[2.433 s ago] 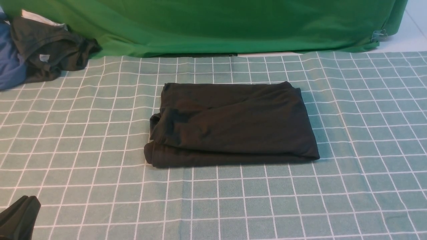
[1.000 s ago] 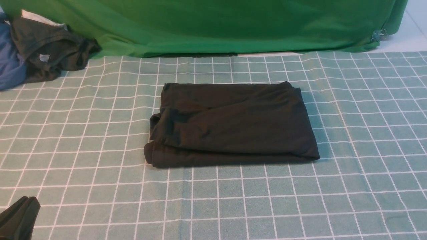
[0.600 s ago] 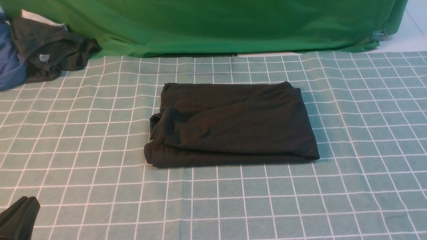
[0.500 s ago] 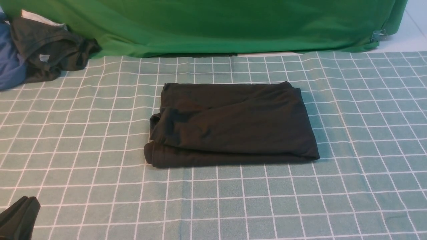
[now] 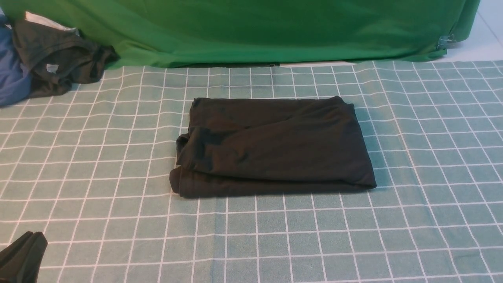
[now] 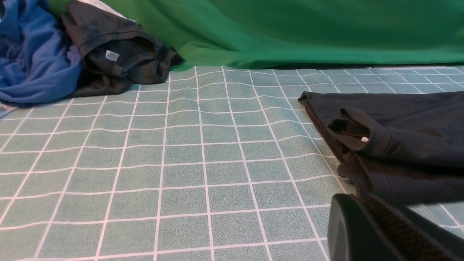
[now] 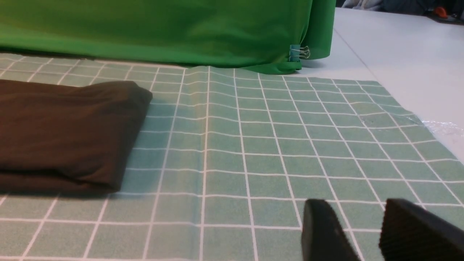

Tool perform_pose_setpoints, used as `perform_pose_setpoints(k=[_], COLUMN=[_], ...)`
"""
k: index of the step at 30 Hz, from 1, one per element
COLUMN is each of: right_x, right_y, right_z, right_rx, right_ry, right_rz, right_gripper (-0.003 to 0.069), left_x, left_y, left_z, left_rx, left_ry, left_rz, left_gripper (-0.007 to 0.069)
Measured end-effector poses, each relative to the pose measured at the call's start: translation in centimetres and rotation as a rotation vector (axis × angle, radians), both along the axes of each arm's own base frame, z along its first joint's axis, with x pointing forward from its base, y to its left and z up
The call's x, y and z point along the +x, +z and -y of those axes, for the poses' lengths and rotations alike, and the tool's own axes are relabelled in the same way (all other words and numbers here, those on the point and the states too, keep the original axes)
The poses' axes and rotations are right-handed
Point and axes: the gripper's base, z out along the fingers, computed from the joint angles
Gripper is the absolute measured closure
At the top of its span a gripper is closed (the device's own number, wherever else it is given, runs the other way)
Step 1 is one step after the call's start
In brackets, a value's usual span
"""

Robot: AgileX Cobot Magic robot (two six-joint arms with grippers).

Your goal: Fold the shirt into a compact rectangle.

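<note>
The soft black knit shirt [image 5: 271,147], folded into a rectangle with its long axis left-right, lies mid-cloth between the clenched, empty left gripper [image 5: 21,255] and the released right gripper [image 7: 366,232].

Black shirt [image 5: 275,147] (plain); green-checked tablecloth [image 5: 412,220].

The shirt [image 5: 271,147] lies mid-cloth [image 5: 432,157], clothes pile [image 5: 47,59] behind at far left
</note>
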Motion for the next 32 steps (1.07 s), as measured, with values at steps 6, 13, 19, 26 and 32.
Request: perform_pose_setpoints(k=[6, 13, 19, 26, 32], right_x=[0.0, 0.0, 0.0, 0.0, 0.0], right_y=[0.0, 0.0, 0.01, 0.01, 0.01], right_z=[0.0, 0.0, 0.0, 0.0, 0.0], right_rx=[-0.001, -0.001, 0.0, 0.008, 0.011], right_ry=[0.0, 0.0, 0.0, -0.001, -0.002], right_rz=[0.0, 0.0, 0.001, 0.001, 0.001], right_gripper=[0.0421, 0.0421, 0.0419, 0.042, 0.042], left_x=[0.0, 0.0, 0.0, 0.0, 0.0], left_y=[0.0, 0.0, 0.0, 0.0, 0.0], left_z=[0.0, 0.0, 0.0, 0.0, -0.01], left_rx=[0.0, 0.001, 0.001, 0.002, 0.003], left_ry=[0.0, 0.0, 0.0, 0.0, 0.0], left_rz=[0.0, 0.0, 0.0, 0.0, 0.0], left_gripper=[0.0613, 0.0613, 0.0613, 0.0613, 0.0613])
